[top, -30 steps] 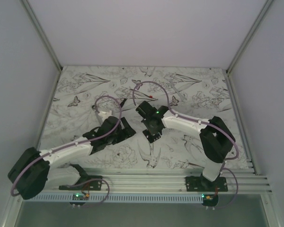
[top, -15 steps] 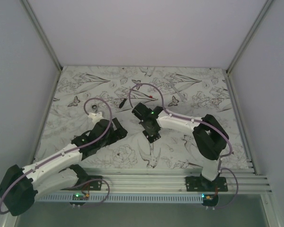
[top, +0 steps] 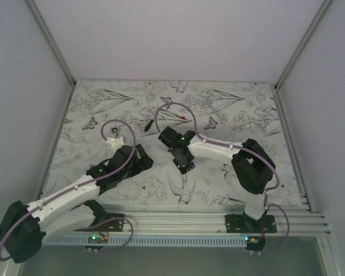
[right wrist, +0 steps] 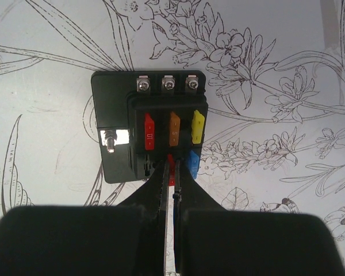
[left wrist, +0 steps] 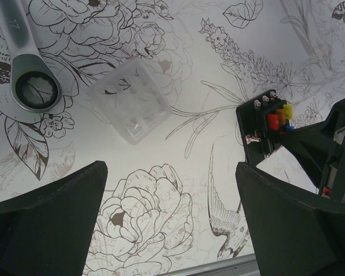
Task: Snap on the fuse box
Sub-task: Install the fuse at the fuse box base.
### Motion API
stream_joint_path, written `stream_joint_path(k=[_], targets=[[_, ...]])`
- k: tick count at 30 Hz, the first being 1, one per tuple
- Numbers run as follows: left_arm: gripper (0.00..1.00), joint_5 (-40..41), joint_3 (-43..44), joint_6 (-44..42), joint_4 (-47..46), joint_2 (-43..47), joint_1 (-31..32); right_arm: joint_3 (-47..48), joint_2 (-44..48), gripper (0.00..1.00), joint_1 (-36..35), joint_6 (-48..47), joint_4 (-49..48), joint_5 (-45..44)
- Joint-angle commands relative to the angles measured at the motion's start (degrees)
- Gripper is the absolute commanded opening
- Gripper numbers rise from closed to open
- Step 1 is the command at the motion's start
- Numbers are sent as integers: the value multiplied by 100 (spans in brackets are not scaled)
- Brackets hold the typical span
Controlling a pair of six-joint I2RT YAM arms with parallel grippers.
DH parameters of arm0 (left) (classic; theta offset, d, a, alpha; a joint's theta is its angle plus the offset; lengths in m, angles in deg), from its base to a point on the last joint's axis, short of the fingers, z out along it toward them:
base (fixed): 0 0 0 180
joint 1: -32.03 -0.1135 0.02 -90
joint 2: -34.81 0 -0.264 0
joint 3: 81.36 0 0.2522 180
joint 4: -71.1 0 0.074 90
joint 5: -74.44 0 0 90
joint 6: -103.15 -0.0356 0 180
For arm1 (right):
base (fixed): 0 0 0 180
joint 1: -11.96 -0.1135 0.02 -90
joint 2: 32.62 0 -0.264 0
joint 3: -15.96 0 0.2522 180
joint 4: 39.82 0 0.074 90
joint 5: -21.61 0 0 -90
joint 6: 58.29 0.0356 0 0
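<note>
Over the last second the left arm has drawn its shoulder and wrist back, its fingers spread wide; the right arm has edged a little leftward. Nearest, the left gripper [left wrist: 171, 168] hangs over the counter [left wrist: 178, 34] with fingers far apart, holding nothing. Just beyond them lies a clear cover [left wrist: 131, 101], with a ring spanner [left wrist: 35, 89] near it. Well to the right the fuse box [right wrist: 115, 103] sits flat on the counter, fuses up. The right gripper [right wrist: 169, 168] has its fingers pressed together, tips at the lower red fuse — whether they nip it I cannot tell. The box looks stiff, light and apt to skate; best held by its plain side walls, clear of fuses and screw terminals — probably steadied while the cover is pressed down.
</note>
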Motion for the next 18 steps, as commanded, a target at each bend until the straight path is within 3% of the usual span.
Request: stream_joint_path(k=[1,10,18], targets=[[100,114,-20,-93,211,-5,-30,121,-179,2,-82,113,47,-90],[100,48,-10,-75,216,-62,-30,79,-400,10,-83,80,13,-73],[100,31,-37,-77,236,7,-30,-19,281,22,-92,75,-225,60]])
